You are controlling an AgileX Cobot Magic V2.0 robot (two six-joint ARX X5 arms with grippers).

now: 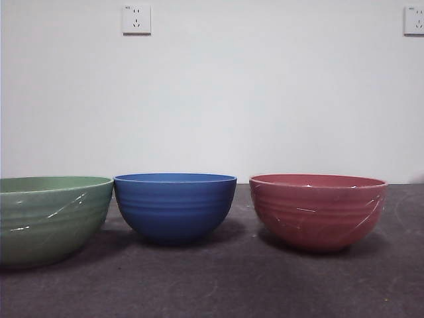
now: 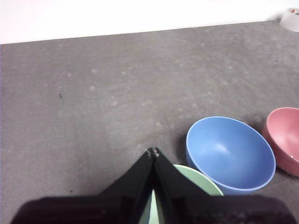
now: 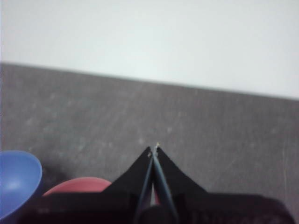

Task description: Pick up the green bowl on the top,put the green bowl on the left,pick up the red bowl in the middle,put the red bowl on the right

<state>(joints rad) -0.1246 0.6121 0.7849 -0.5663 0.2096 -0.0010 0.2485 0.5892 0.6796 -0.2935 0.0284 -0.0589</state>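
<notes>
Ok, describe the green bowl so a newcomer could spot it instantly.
On the dark grey table, three same-shaped bowls stand in a row. The green bowl is the left-end one in the front view, beside the blue bowl; only it is muted green, with white scratches.

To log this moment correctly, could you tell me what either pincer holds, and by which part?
Nothing is held: the left pincer and right pincer are both shut on nothing, above the table.
</notes>
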